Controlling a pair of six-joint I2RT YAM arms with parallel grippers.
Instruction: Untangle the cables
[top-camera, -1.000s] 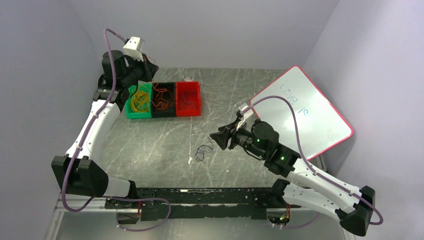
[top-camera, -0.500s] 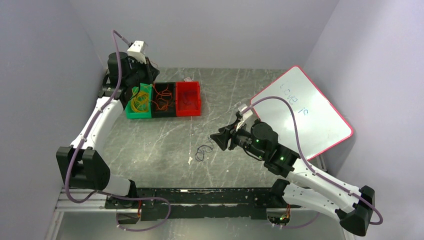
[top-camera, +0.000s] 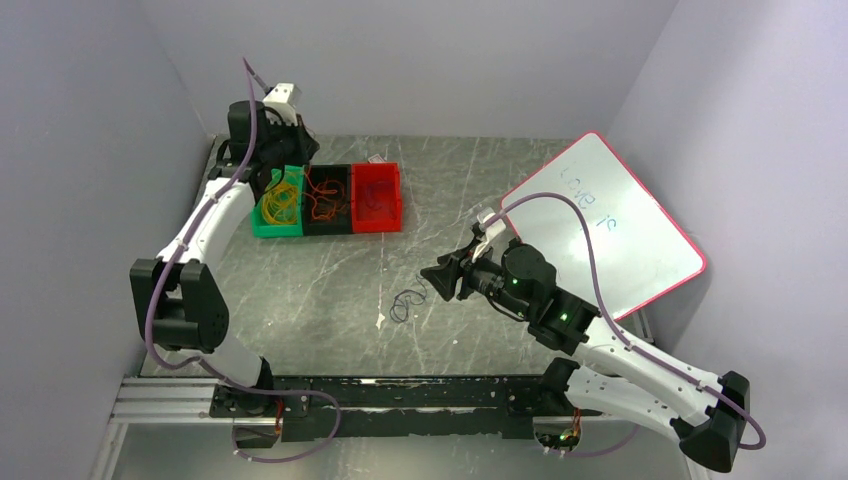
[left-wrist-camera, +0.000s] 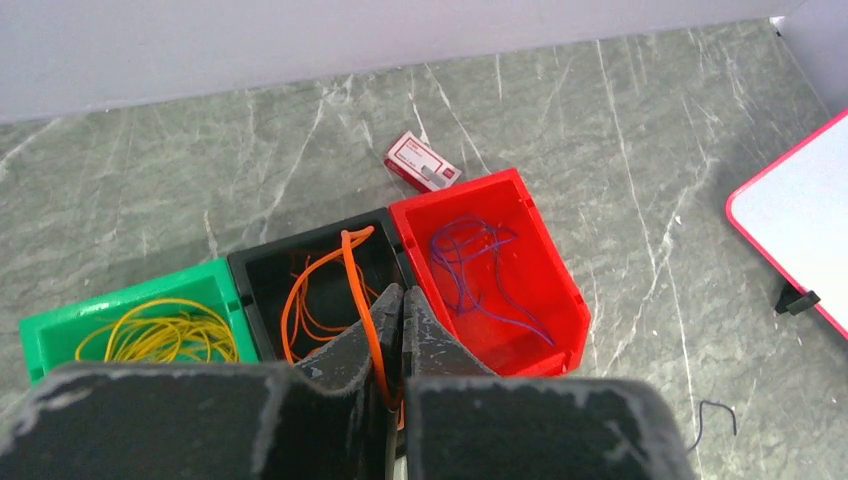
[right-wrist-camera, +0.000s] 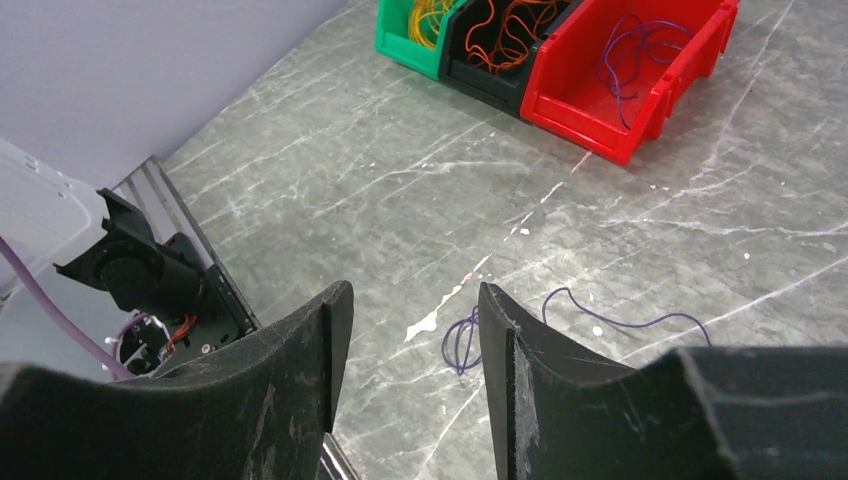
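The thin orange cable (left-wrist-camera: 355, 280) I am working runs from the black plastic bin (left-wrist-camera: 300, 237) up into the left gripper (left-wrist-camera: 400, 300), whose fingers are pressed together on it. That bin is the middle of three at the far left corner of the grey marble-pattern bench (top-camera: 330, 290). Over the last second the left arm has folded its elbow inward and lowered the gripper, so the strand now hangs over its own colour's bin. I judge this delivery to be nearly finished, with only a release left. The green bin (left-wrist-camera: 120, 297) beside it holds the yellow cables (left-wrist-camera: 160, 335), and the red bin (left-wrist-camera: 540, 240) holds thin purple ones (left-wrist-camera: 470, 260). One dark purple cable (top-camera: 407, 302) lies loose near the middle of the bench. The right gripper (top-camera: 440, 277) has not moved; it hovers just beside that cable with its fingers partly apart and nothing between them, ready for the next pick.
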